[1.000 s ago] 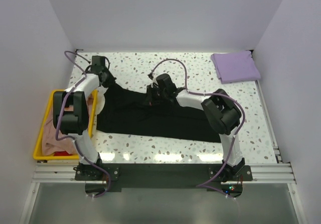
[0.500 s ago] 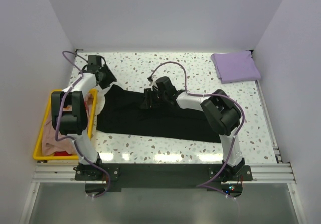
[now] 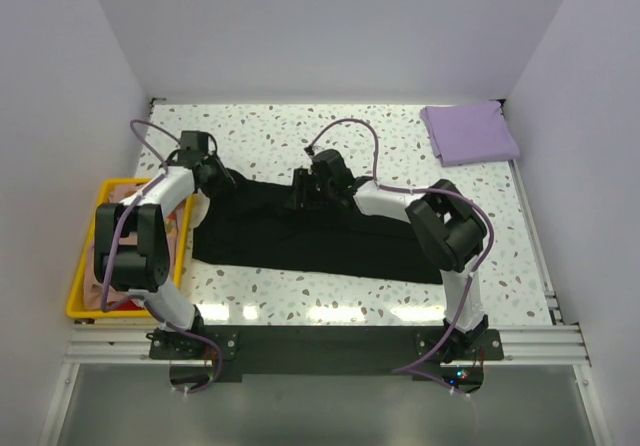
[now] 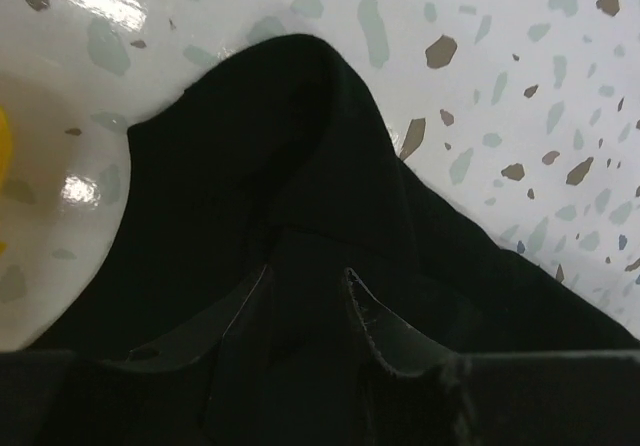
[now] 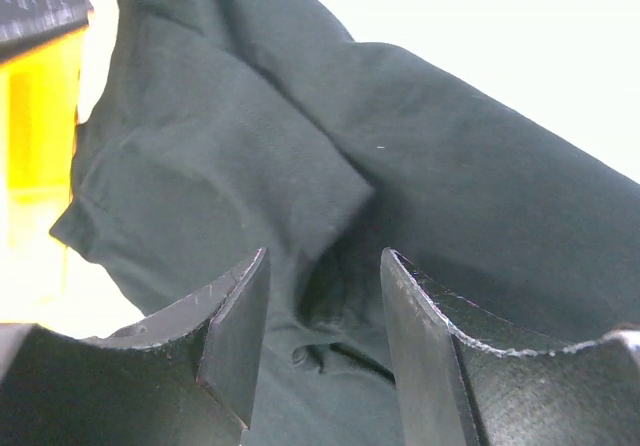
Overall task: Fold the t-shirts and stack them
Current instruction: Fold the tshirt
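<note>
Nearest, at the table's left edge, the yellow tray (image 3: 76, 291) is seen holding the peach-tan t-shirt (image 3: 100, 271); its print cannot be read; more of the tray's far rim is uncovered than 1 second ago, the left arm having swung aside. Across the middle of the speckled table (image 3: 400, 156) the black t-shirt (image 3: 300, 241) is spread flat, unmoved. At its far left corner the left gripper (image 4: 306, 269) has been brought nearer from the table's far corner; its 2 fingers are parted above the cloth, nothing pinched. On the far hem's middle the right gripper (image 5: 323, 254), barely shifted, is likewise parted and empty. Farthest, at the right corner, the folded lavender t-shirt (image 3: 468, 132) is lying.
</note>
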Tool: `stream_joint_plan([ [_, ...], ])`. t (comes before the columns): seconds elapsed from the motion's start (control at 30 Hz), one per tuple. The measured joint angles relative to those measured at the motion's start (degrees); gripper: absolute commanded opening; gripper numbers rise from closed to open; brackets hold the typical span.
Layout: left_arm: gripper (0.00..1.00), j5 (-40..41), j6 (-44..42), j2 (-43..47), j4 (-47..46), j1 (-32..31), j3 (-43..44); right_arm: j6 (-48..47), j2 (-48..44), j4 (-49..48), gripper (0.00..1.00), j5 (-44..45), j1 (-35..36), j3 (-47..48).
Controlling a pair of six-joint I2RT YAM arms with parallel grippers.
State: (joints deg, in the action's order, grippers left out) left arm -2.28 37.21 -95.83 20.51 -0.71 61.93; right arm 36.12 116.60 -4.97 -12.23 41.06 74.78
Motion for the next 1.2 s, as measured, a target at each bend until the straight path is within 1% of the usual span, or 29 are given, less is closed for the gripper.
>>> stream_joint_plan([
  [0.17,0.38,-0.6,0.0,-2.1,-0.6,-1.3,-0.3,1.5,0.1,2.0,0.51,2.2,-0.6,1.6],
  [0.4,0.43,-1.0,0.0,-5.4,-1.2,-1.3,-0.3,4.0,1.8,2.3,0.51,2.2,-1.9,5.6],
  [0.5,0.44,-1.2,0.1,-5.8,-1.7,-1.3,-0.3,4.8,3.6,2.3,0.50,2.2,-2.1,7.6],
  [0.67,0.42,-1.6,0.1,-5.8,-2.6,-1.3,-0.3,5.5,4.9,3.4,0.50,2.2,-2.2,7.8],
  [0.73,0.40,-1.7,0.1,-5.8,-3.0,-1.3,-0.3,5.6,5.4,3.9,0.50,2.2,-2.2,7.8],
  [0.93,0.30,-2.1,0.1,-5.8,-3.3,-1.3,-0.3,6.0,7.1,4.6,0.50,2.1,-2.2,8.8],
  [1.03,0.23,-2.3,0.1,-5.8,-3.3,-1.3,-0.3,6.3,7.4,4.6,0.44,1.9,-2.2,9.0],
  [1.07,0.19,-2.4,0.1,-5.8,-3.4,-1.3,-0.3,6.3,7.5,4.6,0.40,1.8,-2.2,9.2],
  [1.2,0.10,-2.9,0.1,-5.8,-3.5,-1.3,-0.3,7.0,7.8,4.5,0.28,0.9,-2.2,9.6],
])
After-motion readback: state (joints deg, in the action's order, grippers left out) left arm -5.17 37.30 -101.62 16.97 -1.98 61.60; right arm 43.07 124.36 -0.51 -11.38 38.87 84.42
